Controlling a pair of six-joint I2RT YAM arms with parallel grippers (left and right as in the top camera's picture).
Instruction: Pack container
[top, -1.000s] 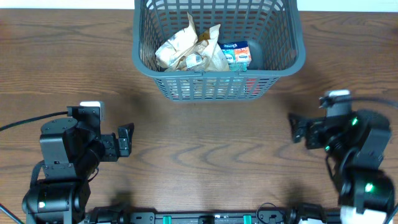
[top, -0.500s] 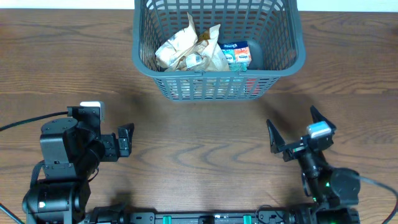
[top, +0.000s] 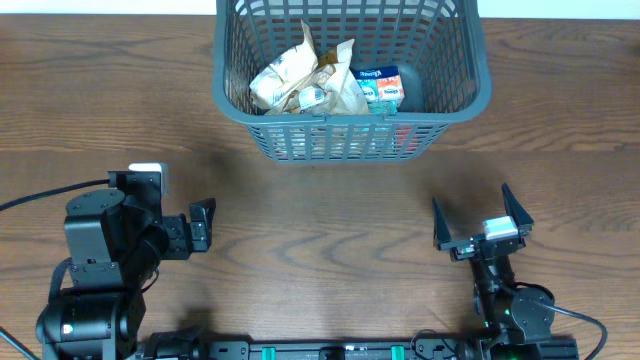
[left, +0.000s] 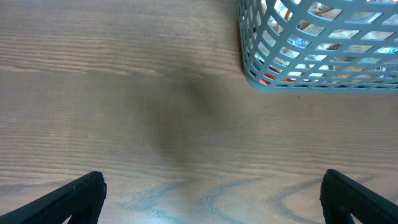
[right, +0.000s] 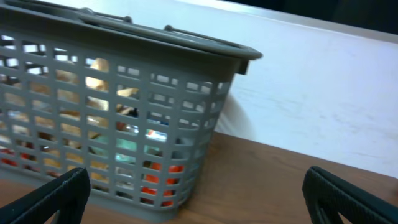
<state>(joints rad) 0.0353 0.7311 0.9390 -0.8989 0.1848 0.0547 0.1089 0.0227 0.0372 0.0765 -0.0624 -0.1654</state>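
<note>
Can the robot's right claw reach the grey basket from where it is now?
Probably yes. The right claw is open and points toward the basket, with only wooden table between them. Nothing seems to block the way.

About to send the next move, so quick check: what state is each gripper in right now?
Left gripper: open, holding nothing.
Right gripper: open, holding nothing.

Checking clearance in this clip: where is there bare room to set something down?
Bare table spans from the container to the left gripper and right gripper, both open. Inside it, the floor's right end is free; snack packets crowd the left and middle.
</note>
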